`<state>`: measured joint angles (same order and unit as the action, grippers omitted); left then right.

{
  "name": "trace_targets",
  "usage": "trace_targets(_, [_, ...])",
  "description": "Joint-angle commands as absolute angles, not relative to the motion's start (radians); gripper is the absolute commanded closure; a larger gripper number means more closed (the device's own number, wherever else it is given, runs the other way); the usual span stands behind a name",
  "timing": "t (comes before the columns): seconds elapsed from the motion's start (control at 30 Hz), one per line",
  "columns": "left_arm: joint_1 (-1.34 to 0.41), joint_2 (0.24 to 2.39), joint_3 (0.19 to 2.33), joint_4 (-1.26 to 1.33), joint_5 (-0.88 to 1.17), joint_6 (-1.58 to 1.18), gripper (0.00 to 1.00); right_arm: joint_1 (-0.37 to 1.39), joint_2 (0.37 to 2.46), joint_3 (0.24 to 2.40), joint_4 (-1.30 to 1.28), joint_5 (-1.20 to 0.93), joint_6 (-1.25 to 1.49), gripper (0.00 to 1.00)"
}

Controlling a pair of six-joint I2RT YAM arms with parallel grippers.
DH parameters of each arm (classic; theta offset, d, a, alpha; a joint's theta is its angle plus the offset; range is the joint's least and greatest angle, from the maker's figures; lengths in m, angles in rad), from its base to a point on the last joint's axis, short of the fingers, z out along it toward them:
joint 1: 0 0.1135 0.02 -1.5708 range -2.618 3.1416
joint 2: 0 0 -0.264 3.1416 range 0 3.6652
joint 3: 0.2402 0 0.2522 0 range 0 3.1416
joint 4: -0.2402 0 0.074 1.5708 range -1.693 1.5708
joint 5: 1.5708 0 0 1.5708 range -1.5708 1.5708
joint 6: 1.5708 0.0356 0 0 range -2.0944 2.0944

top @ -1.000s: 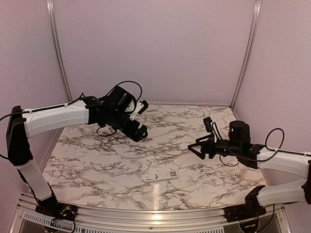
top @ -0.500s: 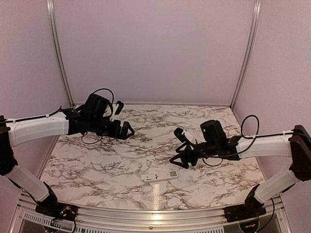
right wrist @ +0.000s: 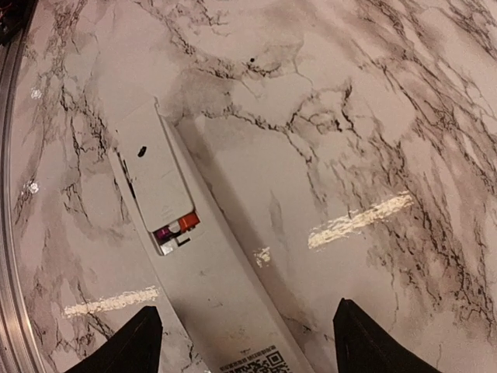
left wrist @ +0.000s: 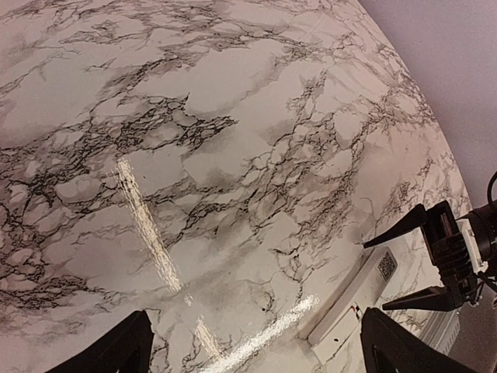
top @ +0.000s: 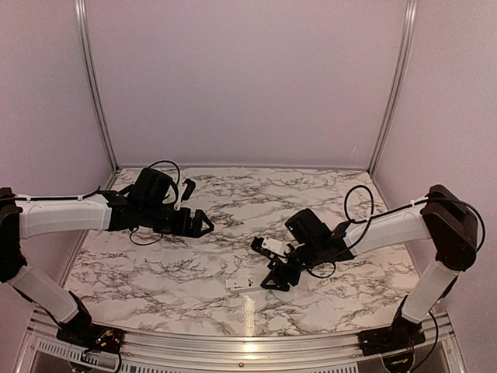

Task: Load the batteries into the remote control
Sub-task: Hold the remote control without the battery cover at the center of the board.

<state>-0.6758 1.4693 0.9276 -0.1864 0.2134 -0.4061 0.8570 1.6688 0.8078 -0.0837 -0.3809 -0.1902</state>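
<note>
The left gripper (top: 200,225) is hanging over the marble table (top: 140,268), its fingers (left wrist: 116,353) standing wide apart and holding nothing. In the left wrist view only their dark tips are showing, cut off at the bottom corners. Beyond its right-hand finger and well apart from it, the remote control (top: 250,283) is lying flat on the marble, both ends showing in that wrist picture.

In the overhead view the right gripper (top: 278,280) is hovering over the remote's right end and hiding it. Its fingers (right wrist: 132,346) are standing apart on either side of the remote's end, and neither is visibly touching it. Between them the remote is lying with its button face out of sight, and a QR label (right wrist: 260,362) is being cropped by the bottom edge. Ahead of the fingertips, a small opening in the remote is showing an orange bit (right wrist: 189,223) and a magenta bit (right wrist: 163,232), both too small to identify.
</note>
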Motion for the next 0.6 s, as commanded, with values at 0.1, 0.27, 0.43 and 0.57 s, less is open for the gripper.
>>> trace_targets(0.1, [-0.672,1.452,0.874,-0.105,0.269,-0.433,0.04,0.879,1.717,0.894,-0.15,-0.341,-0.265,0.27])
trace_targets(0.27, [-0.672,1.461,0.871,-0.097,0.277,-0.43,0.04,0.887,1.755,0.935,-0.19,-0.357,-0.289,0.27])
trace_targets(0.43, [-0.672,1.469,0.876,-0.097,0.28,-0.426,0.04,0.904,1.786,0.976,-0.238,-0.364,-0.316,0.27])
trace_targets(0.57, [-0.671,1.473,0.874,-0.094,0.281,-0.426,0.04,0.908,1.814,1.002,-0.27,-0.383,-0.328,0.27])
